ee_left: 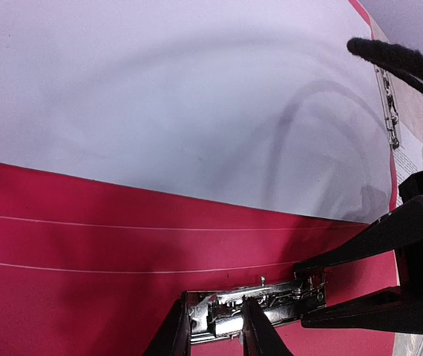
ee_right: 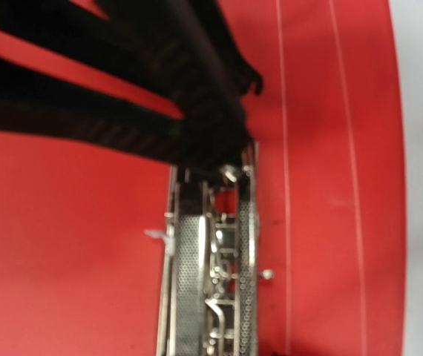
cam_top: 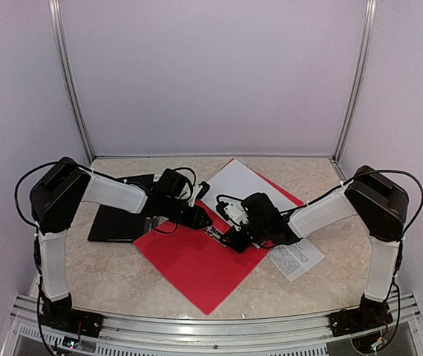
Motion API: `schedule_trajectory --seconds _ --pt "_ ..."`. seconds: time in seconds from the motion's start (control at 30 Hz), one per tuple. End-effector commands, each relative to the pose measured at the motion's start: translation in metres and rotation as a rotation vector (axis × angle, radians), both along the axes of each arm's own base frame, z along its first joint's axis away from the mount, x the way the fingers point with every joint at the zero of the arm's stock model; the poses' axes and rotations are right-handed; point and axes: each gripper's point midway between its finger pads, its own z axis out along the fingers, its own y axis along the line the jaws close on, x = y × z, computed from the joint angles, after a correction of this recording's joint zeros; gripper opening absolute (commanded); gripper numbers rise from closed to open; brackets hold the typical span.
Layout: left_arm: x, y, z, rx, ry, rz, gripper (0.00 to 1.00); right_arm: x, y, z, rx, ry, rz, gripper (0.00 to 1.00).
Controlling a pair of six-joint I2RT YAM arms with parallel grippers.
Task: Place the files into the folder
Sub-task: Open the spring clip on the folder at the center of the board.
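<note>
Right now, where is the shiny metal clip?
In the top view, the metal clip lies on the red folder at mid-table, near the white sheet, between the left gripper and right gripper.

On the desk [cam_top: 107, 285] the open folder [cam_top: 197, 271] lies in the middle, a sheet [cam_top: 237, 182] on its far half and the clip [ee_left: 256, 304] on its centre fold, a board [cam_top: 119, 222] just left of it and a printed sheet [cam_top: 297, 258] just beside its right edge.
</note>
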Motion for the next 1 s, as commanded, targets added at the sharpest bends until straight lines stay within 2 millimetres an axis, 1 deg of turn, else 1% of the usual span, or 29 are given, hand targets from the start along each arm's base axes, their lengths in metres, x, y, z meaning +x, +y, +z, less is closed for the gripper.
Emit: schedule_trajectory --seconds 0.0,0.17,0.2,0.53,0.77,0.87,0.97 --pt "0.002 -0.005 -0.004 0.021 -0.014 -0.021 0.21 -0.024 -0.033 -0.045 -0.15 0.133 -0.004 0.11" --pt "0.003 -0.007 -0.008 0.027 -0.007 -0.022 0.17 -0.026 -0.034 -0.047 -0.153 0.139 -0.006 0.11" --pt "0.003 -0.007 -0.011 0.03 -0.003 -0.023 0.17 -0.025 -0.034 -0.046 -0.151 0.137 -0.007 0.11" --pt "0.005 -0.007 -0.013 0.036 -0.005 -0.02 0.13 -0.026 -0.035 -0.045 -0.155 0.138 -0.01 0.11" --pt "0.007 -0.004 -0.016 0.04 0.0 -0.012 0.05 -0.028 -0.037 -0.048 -0.159 0.145 -0.011 0.11" --pt "0.005 0.003 -0.026 0.075 0.025 -0.005 0.0 -0.029 -0.039 -0.05 -0.161 0.15 -0.016 0.1" --pt "0.004 0.008 -0.035 0.102 0.035 0.002 0.0 -0.03 -0.041 -0.05 -0.162 0.154 -0.022 0.1"
